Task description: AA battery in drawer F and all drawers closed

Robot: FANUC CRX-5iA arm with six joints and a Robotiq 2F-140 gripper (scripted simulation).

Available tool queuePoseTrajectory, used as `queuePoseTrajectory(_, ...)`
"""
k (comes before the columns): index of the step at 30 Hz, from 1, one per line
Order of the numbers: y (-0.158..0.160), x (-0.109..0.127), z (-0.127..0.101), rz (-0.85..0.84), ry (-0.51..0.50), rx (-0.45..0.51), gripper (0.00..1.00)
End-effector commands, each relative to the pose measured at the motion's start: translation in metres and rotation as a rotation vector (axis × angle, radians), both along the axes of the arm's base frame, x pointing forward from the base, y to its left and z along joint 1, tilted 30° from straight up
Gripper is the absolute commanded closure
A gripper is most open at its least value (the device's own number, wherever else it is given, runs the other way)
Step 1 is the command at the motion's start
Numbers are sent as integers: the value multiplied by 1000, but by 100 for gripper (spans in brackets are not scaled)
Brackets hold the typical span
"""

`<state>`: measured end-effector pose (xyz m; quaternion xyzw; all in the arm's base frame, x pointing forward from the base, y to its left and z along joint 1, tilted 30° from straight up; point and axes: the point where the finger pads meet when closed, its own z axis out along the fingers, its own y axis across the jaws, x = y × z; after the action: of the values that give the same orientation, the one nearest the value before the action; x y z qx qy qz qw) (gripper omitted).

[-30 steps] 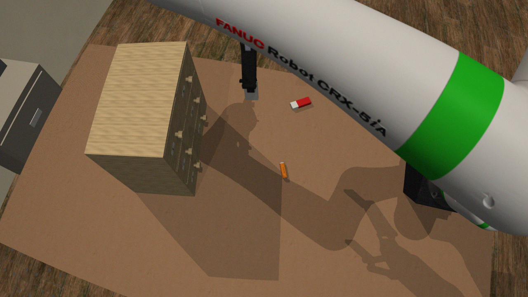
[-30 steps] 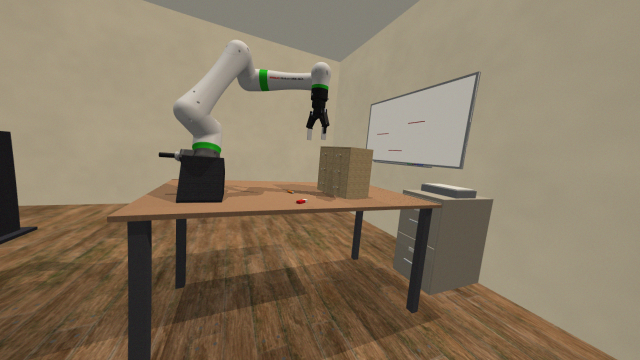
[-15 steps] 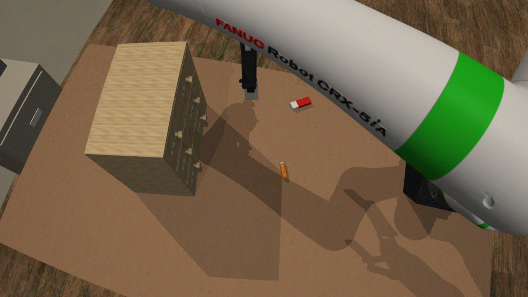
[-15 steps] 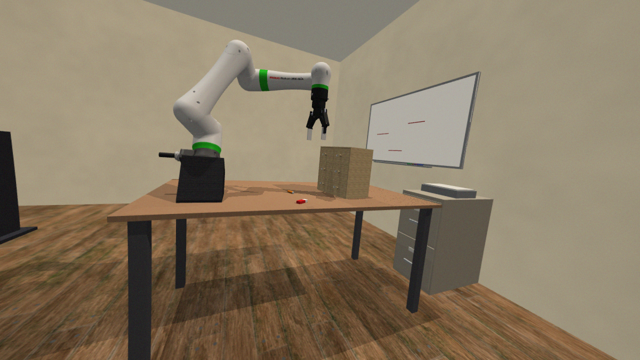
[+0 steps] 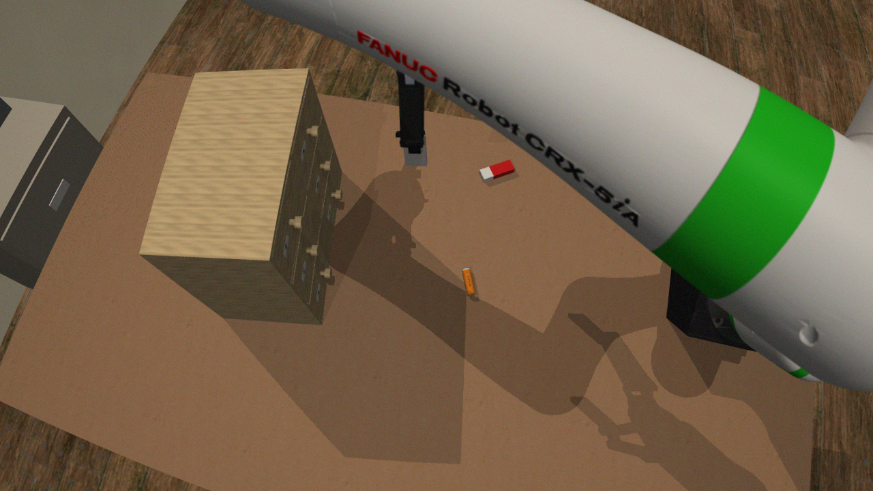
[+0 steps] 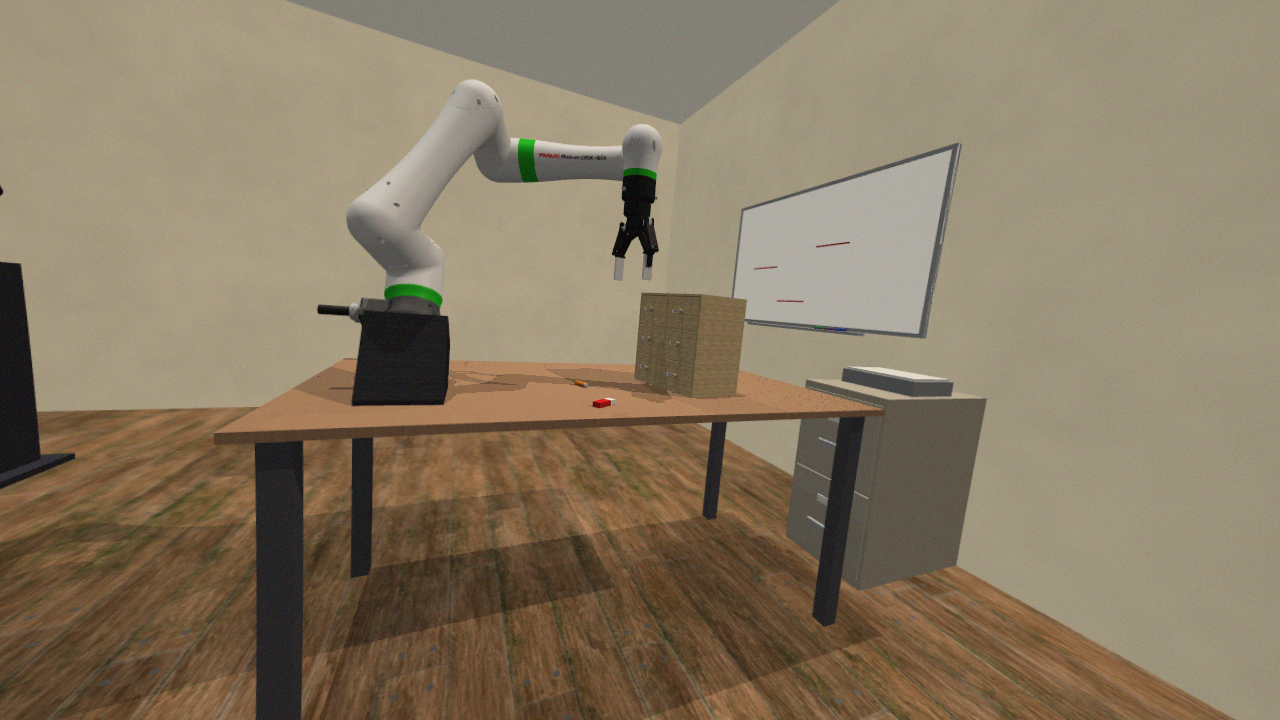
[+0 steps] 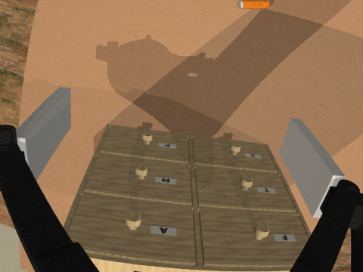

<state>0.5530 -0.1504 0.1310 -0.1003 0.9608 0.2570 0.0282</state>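
Black linkages and flat grey pads form the claw [image 5: 415,152] [image 6: 632,268] [image 7: 180,122], spread wide and gripping nothing, hanging higher than the chest. The small chest [image 5: 213,164] [image 6: 716,344] [image 7: 194,174] is boxy, streaked wood, its round-knobbed drawers shut, F [image 7: 242,238] included. Farther out, the orange cylindrical battery [image 5: 468,281] [image 6: 580,384] [image 7: 255,4] lies on the smooth brown table [image 5: 390,366] [image 6: 501,425] [image 7: 68,64], apart from a red-and-white block [image 5: 497,170] [image 6: 603,402].

The Robotiq 2F-140 gripper [image 5: 415,152] [image 6: 632,268] [image 7: 180,122] is shown pointed downward, its fingers spread wide with nothing held between them. The FANUC CRX-5iA arm [image 5: 549,110] [image 6: 429,161] is bent at the elbow, its forearm [image 6: 572,161] extended nearly level toward the gripper.
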Motion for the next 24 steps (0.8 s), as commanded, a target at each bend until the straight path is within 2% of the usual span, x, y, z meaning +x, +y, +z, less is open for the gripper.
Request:
queuePoseTrajectory(1,3,-1,2,0,0,0,0)
queuePoseTrajectory(7,18,-4,11,0,0,0,0)
queuePoseTrajectory(19,105,-25,61,0,0,0,0)
queuePoseTrajectory(24,120,-29,70,0,0,0,0)
